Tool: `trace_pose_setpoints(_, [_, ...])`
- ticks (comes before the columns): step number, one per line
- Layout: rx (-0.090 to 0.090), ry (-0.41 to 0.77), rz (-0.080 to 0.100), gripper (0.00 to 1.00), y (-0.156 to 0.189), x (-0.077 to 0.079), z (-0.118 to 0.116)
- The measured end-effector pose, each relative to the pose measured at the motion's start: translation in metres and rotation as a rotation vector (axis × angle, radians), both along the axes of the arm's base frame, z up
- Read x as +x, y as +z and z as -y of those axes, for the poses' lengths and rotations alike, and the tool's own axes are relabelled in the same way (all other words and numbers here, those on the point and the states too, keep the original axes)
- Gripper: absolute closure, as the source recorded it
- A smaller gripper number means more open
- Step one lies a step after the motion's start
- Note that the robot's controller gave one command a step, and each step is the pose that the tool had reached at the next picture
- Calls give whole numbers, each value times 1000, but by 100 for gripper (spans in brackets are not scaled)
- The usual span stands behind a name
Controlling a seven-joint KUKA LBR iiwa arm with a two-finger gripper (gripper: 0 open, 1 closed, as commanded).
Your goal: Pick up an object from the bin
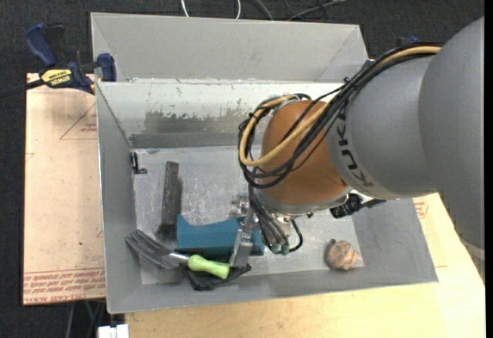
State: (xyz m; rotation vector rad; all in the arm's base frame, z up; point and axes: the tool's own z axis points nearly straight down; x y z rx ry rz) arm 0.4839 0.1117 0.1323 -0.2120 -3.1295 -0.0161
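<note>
My gripper (244, 242) reaches down under the wrist at the front middle of the bin. It stands right at the right end of a teal blue block (203, 235) that lies flat on the floor. Just in front of the block lies a tool with a light green handle (209, 265) and a grey metal head. A separate black thing reaches under the gripper. I cannot tell whether the gripper touches the block.
A dark grey bar (169, 195) lies lengthwise at the left, behind the block. A small pinkish brown lump (341, 254) sits at the front right. A small black piece (137, 164) rests by the left wall. The arm covers the bin's right half.
</note>
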Motion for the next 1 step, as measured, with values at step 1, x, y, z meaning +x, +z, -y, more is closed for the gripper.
trace_pose_setpoints(1, [0, 180, 1, 100, 60, -1, 14])
